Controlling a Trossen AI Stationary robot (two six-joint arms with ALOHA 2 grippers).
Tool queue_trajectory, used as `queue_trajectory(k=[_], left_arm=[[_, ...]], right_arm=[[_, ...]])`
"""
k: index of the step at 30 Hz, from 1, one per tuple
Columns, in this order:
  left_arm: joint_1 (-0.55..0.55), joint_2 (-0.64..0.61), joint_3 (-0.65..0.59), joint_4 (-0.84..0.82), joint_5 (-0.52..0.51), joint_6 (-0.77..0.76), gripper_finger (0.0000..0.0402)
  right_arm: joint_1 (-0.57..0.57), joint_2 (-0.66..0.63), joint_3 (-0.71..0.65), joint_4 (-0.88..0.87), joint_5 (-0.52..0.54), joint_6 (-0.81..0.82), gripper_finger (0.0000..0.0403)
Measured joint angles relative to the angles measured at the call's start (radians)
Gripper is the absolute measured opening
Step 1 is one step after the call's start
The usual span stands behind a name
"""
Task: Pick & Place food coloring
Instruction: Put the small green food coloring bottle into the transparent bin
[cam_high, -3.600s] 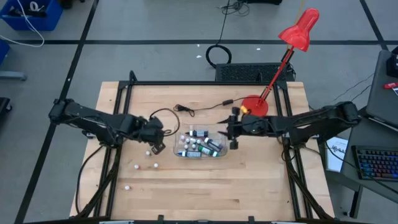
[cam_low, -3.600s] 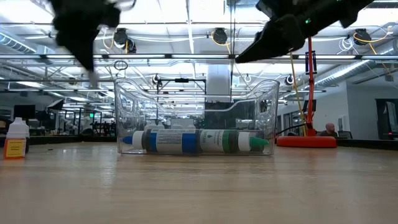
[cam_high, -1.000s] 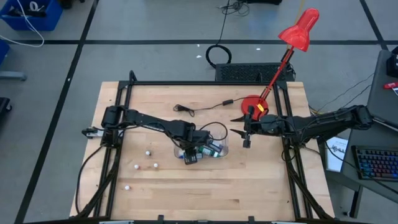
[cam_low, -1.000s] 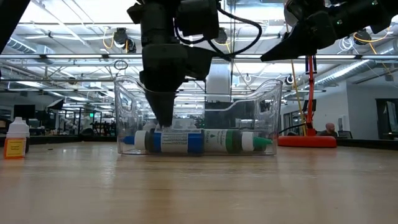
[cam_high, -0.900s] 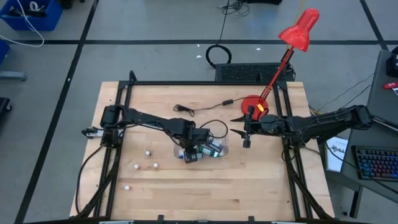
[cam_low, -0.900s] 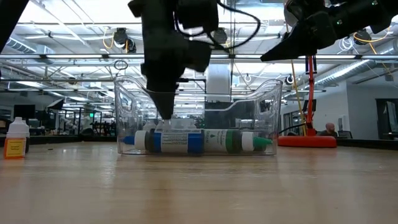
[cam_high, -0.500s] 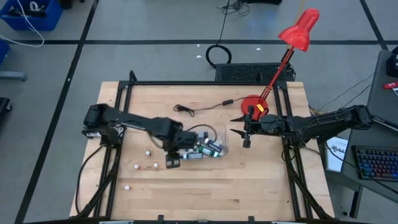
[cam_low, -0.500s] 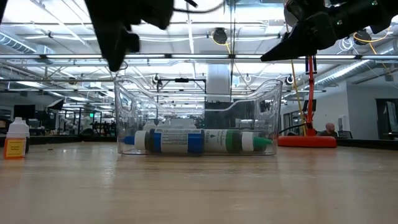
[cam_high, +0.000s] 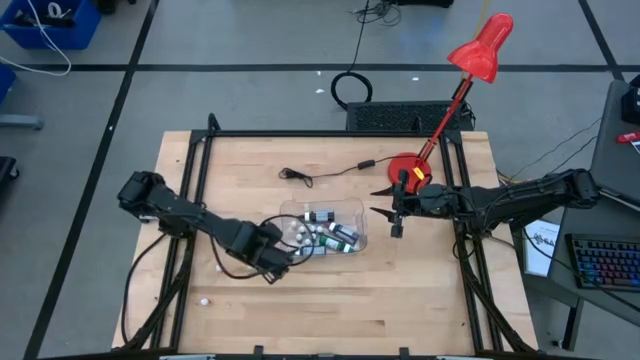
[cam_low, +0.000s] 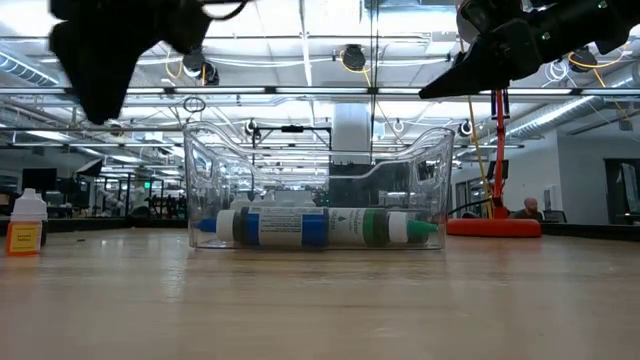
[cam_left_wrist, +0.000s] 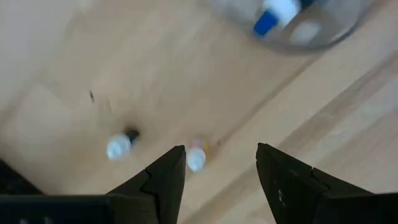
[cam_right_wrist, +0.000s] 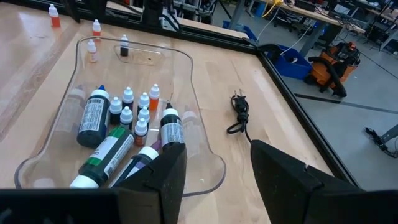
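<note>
Lying inside a clear plastic tub (cam_right_wrist: 186, 134), several tiny white-capped food coloring bottles (cam_right_wrist: 142, 111) with dark and orange bodies, beside larger labelled bottles (cam_right_wrist: 93, 117). Resting mostly on their sides, long axes roughly along the tub's length; small ones upright. Two more tiny bottles (cam_left_wrist: 196, 155) loose on the pale wooden table (cam_high: 420, 290), beneath the left gripper (cam_high: 272, 262), fingers apart, holding nothing. Hovering beside the tub, right gripper (cam_high: 385, 214), likewise parted and empty. Behind, a red desk lamp (cam_high: 470, 60) and grey floor.
</note>
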Motion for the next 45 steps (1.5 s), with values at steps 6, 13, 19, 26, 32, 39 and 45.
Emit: queue_trajectory(k=[6,13,19,26,32,39,45], left_arm=[[-0.007,0.001,-0.095,0.015,0.076,-0.101,0.02],[-0.006,0.001,-0.212,0.124,0.106,-0.137,0.02],[-0.007,0.001,-0.28,0.263,0.137,-0.127,0.02],[-0.017,0.001,-0.31,0.277,0.173,-0.121,0.02],[-0.021,0.001,-0.338,0.276,0.199,-0.14,0.02],[-0.021,0.001,-0.338,0.278,0.177,-0.117,0.02],[-0.021,0.001,-0.338,0.278,0.171,-0.094,0.0196]], right_arm=[[0.0,0.0,0.0,0.0,0.0,0.023,0.0171],[0.0,0.0,0.0,0.0,0.0,0.02,0.0171],[0.0,0.0,0.0,0.0,0.0,0.019,0.0171],[0.0,0.0,0.0,0.0,0.0,0.019,0.0171],[0.0,0.001,0.0,0.011,0.0,0.019,0.0171],[0.0,0.001,0.0,0.024,0.0,0.016,0.0171],[0.0,0.001,0.0,0.024,0.0,0.015,0.0171]])
